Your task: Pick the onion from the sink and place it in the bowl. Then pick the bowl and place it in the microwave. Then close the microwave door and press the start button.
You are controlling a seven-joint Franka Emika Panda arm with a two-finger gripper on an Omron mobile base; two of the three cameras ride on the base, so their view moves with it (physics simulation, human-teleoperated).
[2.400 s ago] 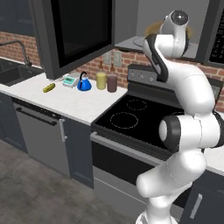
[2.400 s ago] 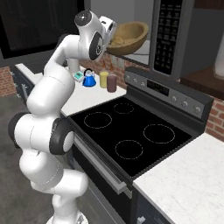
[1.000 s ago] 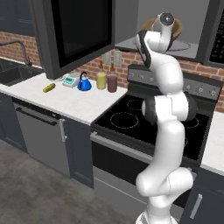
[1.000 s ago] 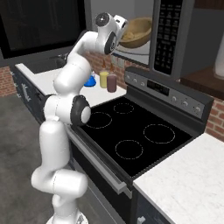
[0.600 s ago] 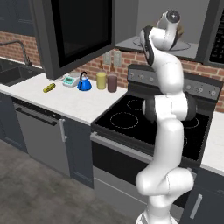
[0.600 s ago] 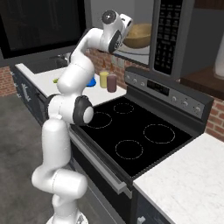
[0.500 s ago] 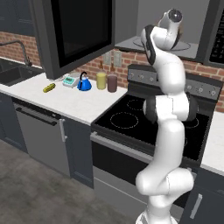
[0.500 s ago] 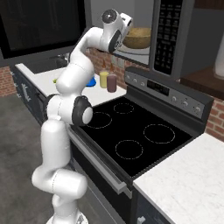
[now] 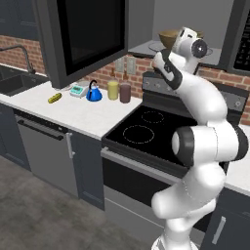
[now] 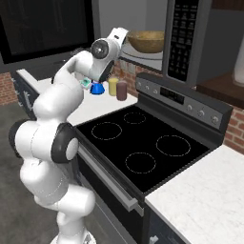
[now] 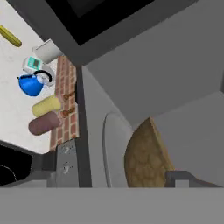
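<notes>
The wooden bowl (image 10: 145, 41) sits on the round turntable (image 11: 111, 146) inside the open microwave (image 10: 183, 38). It also shows past the arm (image 9: 168, 36) and fills the lower middle of the hand view (image 11: 144, 157). My gripper (image 10: 123, 35) hovers at the bowl's left rim, open, with nothing in it, and reaches into the microwave mouth (image 9: 179, 36). One dark fingertip (image 11: 183, 177) lies beside the bowl. The microwave door (image 9: 93, 39) stands swung wide open to the left. The onion is hidden. The sink (image 9: 14, 84) lies far left.
Below the microwave is a black cooktop (image 10: 138, 143). On the white counter (image 9: 83, 114) stand a blue kettle (image 9: 93, 93), a yellow canister (image 9: 113, 90) and a brown one (image 9: 125, 93). A small yellow item (image 9: 54, 98) lies further left.
The bowl was carried up into the microwave and set on the turntable. The jaws have opened and let it go. The arm's elbow has swung out to the right.
</notes>
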